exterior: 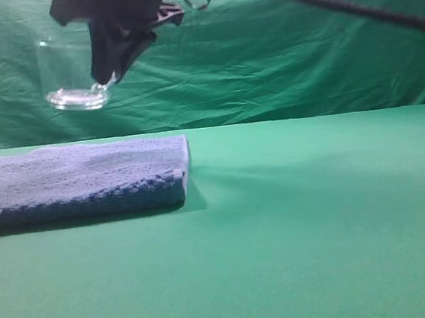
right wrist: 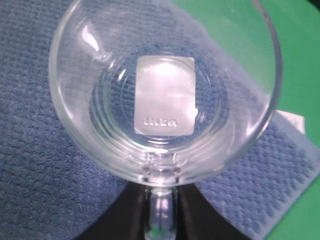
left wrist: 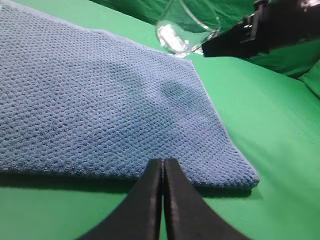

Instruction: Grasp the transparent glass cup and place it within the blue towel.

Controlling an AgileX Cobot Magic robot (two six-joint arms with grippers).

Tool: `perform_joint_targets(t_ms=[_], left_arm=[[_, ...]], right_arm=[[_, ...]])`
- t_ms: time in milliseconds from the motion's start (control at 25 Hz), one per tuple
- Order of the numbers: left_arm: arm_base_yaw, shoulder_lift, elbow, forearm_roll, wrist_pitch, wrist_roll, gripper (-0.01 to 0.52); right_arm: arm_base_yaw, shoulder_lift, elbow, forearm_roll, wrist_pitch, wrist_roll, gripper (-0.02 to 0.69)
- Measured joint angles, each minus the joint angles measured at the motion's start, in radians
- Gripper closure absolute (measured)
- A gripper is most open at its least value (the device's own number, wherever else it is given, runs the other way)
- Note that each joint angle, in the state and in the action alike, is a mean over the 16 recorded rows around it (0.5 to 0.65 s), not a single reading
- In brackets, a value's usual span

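Green counter [exterior: 320, 223] under us, right claw [exterior: 107, 77] gripping transparent glass cup [exterior: 72, 75] above blue towel [exterior: 77, 182], left claw [left wrist: 163, 170] pinched closed.

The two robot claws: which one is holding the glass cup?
The right gripper holds the transparent glass cup by its handle, up in the air above the blue towel. The left gripper is shut on nothing, low beside the towel's edge.

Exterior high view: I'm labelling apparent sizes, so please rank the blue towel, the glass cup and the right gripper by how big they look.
1. blue towel, though cut off at the frame edge.
2. right gripper assembly.
3. transparent glass cup, close to the gripper in size, so their order is unsure.
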Motion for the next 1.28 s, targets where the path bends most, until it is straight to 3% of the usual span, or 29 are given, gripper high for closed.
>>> perform_joint_targets(t_ms=[240, 440, 640, 920, 1280], left_arm=[[0.0, 0.0, 0.0, 0.0, 0.0, 0.0, 0.514], [0.0, 0.0, 0.0, 0.0, 0.0, 0.0, 0.514], [0.0, 0.0, 0.0, 0.0, 0.0, 0.0, 0.514], [0.0, 0.0, 0.0, 0.0, 0.0, 0.0, 0.514], [0.0, 0.0, 0.0, 0.0, 0.0, 0.0, 0.514]], right_arm=[[0.004, -0.01, -0.005, -0.004, 0.021, 0.002, 0.372], [0.004, -0.1, -0.007, -0.015, 0.096, 0.026, 0.352], [0.004, -0.248, -0.008, -0.039, 0.214, 0.09, 0.42], [0.003, -0.482, -0.01, -0.081, 0.383, 0.203, 0.635], [0.003, -0.749, 0.097, -0.091, 0.478, 0.273, 0.665]])
